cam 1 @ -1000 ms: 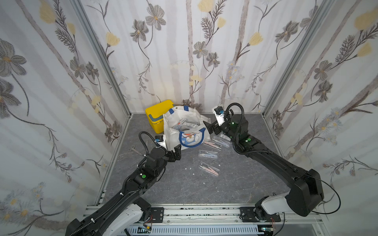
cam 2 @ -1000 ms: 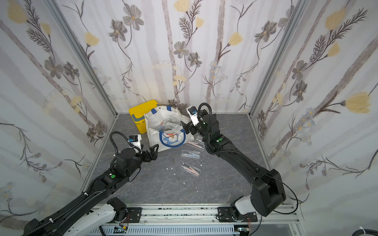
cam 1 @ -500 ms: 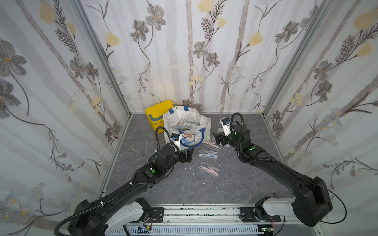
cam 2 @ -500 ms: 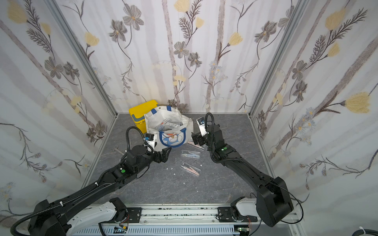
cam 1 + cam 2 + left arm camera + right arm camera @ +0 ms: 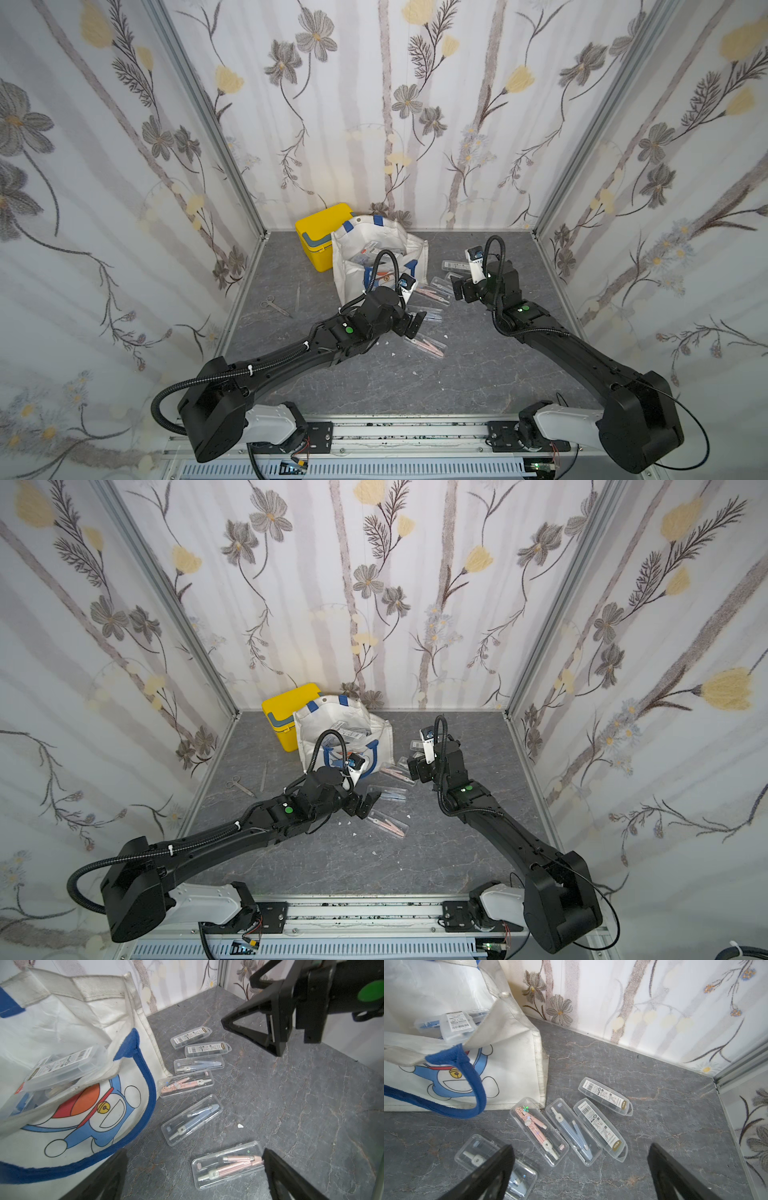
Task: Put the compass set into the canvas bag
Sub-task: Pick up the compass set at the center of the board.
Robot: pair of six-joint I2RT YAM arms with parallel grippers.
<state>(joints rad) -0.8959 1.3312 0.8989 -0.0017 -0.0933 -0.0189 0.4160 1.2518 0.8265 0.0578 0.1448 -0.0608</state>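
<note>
Your left gripper (image 5: 194, 1152) stands with its jaws wide apart and empty, over the middle of the table (image 5: 478, 374). A pink set (image 5: 228, 1164) in a clear case lies flat just below it, one end at the tip of a finger (image 5: 291, 1178). You cannot tell from these views whether they touch. Next out lies a blue set (image 5: 192, 1119), and past it the row runs on toward the far edge. There you find a second pink set (image 5: 186, 1083), a second blue set (image 5: 199, 1066), then two labelled cases (image 5: 207, 1049) lying label up.

Your right gripper (image 5: 580, 1146) is spread wide and empty too, hanging over the far end of that row. In its wrist view the second pink set, the second blue set and one labelled case lie between its fingers (image 5: 675, 1174).

The bag (image 5: 349, 270) stands open just left of the row, near the far edge and left of the middle, with its cat pocket facing the near edge. The second pink set lies just beside its front right corner. More clear cases (image 5: 62, 1068) lie inside it, one resting against the front rim. A yellow box (image 5: 316, 235) sits just beside the bag toward the far left corner. Scissors (image 5: 274, 306) lie on the table near the left edge.
</note>
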